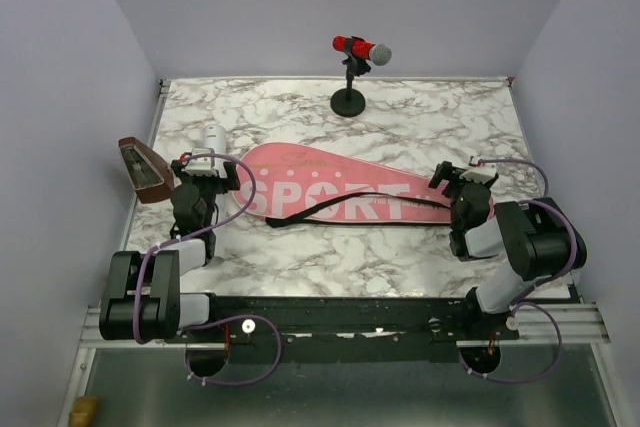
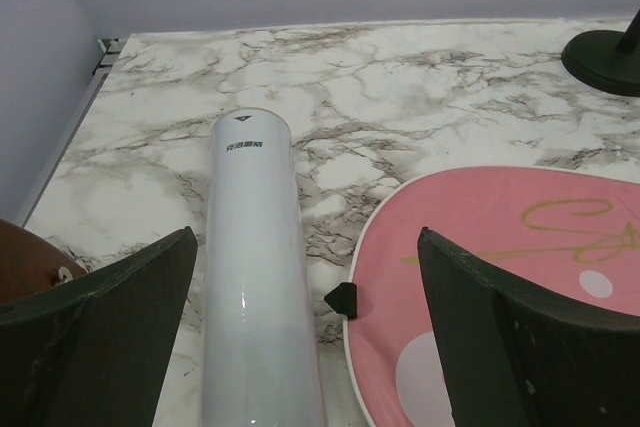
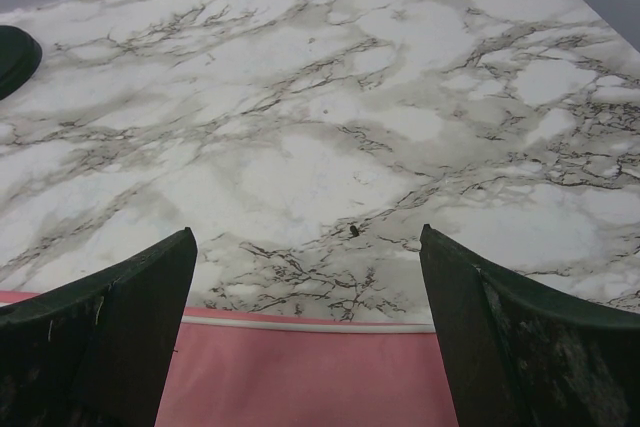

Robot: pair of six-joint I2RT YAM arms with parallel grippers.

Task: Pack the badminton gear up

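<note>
The long pink bag (image 1: 330, 187) lettered "SPORT" lies across the table's middle, its black strap (image 1: 340, 205) draped over it. The white tube (image 1: 211, 139) lies at the bag's left end; in the left wrist view the tube (image 2: 258, 277) lies between my open fingers, with the bag's rounded end (image 2: 500, 277) to its right. My left gripper (image 1: 205, 169) is open over the tube. My right gripper (image 1: 462, 179) is open over the bag's narrow right end (image 3: 310, 377). The rackets are not visible.
A red microphone (image 1: 361, 49) on a black stand (image 1: 348, 101) stands at the back centre; its base shows in the left wrist view (image 2: 605, 47). A brown wedge-shaped box (image 1: 143, 169) sits at the table's left edge. Lilac walls enclose the table on three sides.
</note>
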